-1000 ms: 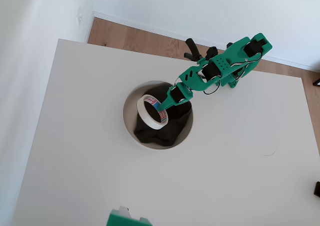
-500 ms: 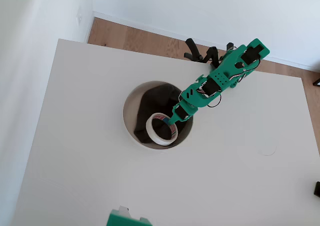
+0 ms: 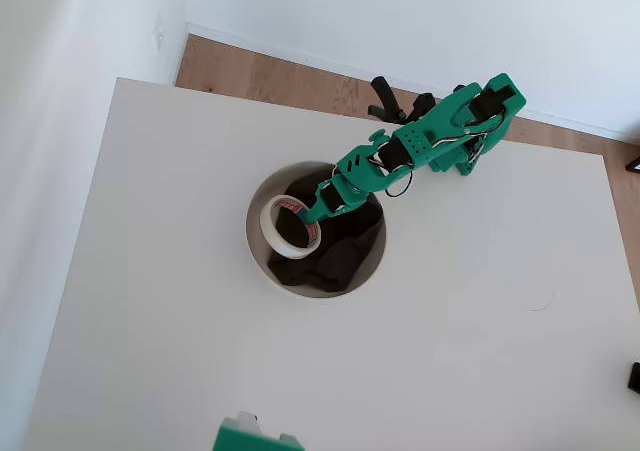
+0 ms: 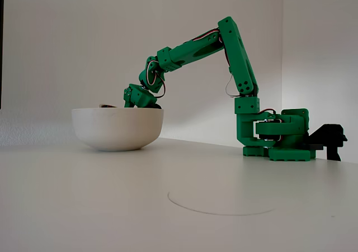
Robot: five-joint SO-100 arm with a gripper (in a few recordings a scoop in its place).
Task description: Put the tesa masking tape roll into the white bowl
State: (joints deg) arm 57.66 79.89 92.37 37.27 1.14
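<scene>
in the overhead view the white bowl sits near the table's middle. a cloth lies inside it. the tesa masking tape roll is in the bowl's upper left part, on the cloth, with the gripper at its right edge.

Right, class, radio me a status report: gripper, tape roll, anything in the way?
Gripper down inside white bowl, shut on tesa masking tape roll. Roll over dark cloth in bowl, not yet released. Nothing blocking.
</scene>
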